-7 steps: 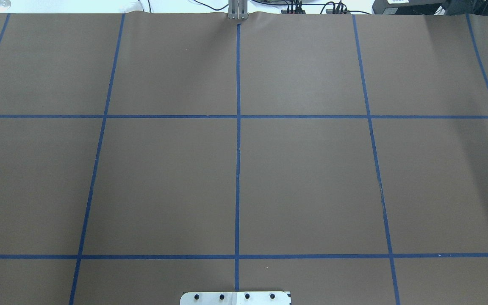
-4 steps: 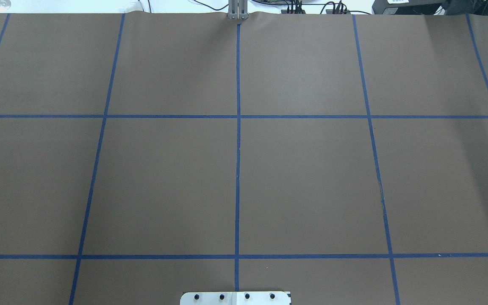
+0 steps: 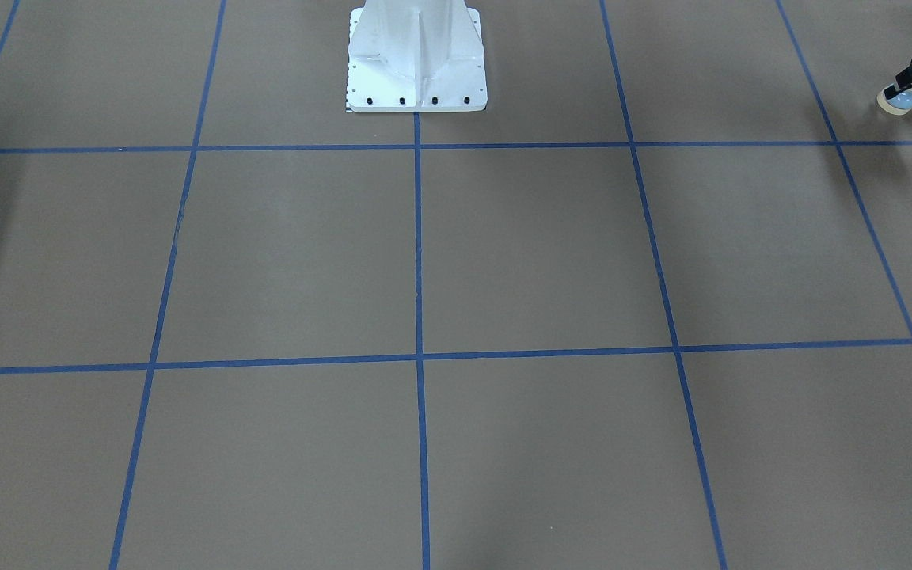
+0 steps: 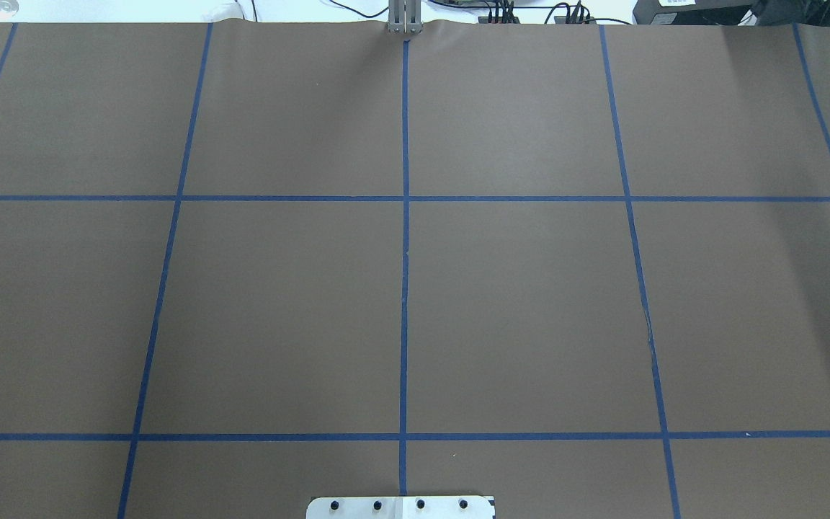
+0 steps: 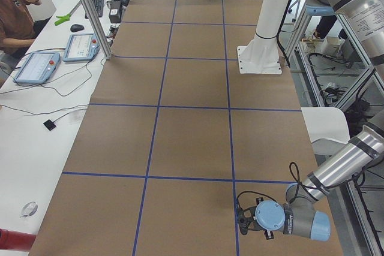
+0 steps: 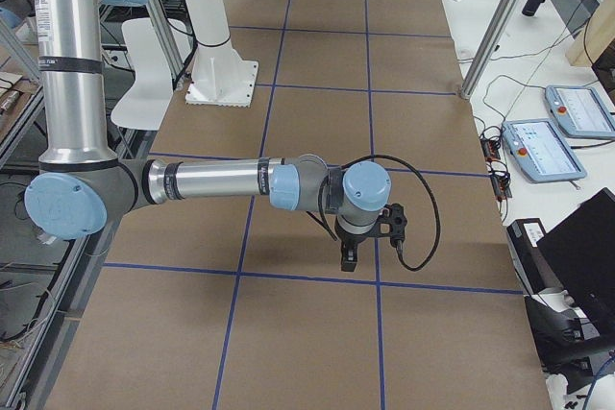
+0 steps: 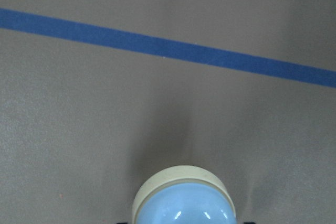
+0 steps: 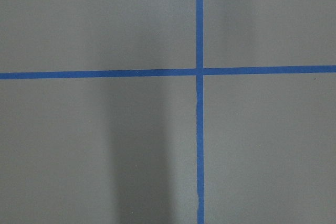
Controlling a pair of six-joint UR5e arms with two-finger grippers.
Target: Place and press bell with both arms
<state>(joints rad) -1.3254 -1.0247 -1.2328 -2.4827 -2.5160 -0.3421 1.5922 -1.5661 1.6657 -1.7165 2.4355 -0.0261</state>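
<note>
Overhead, just the brown table point(image 4: 278, 303) and its blue tape grid, no arm in sight. The front-facing camera catches what that one misses: far at the robot's left edge, the left gripper point(image 3: 903, 89) is closing around the bell point(image 3: 898, 99), upright with its cream rim down. The left wrist view confirms it, blue dome low in frame. The right gripper point(image 6: 348, 258) appears only from the right end, pointing down over the paper; clenched or released, I cannot tell. Its wrist camera sees a tape crossing point(image 8: 199, 71).
</note>
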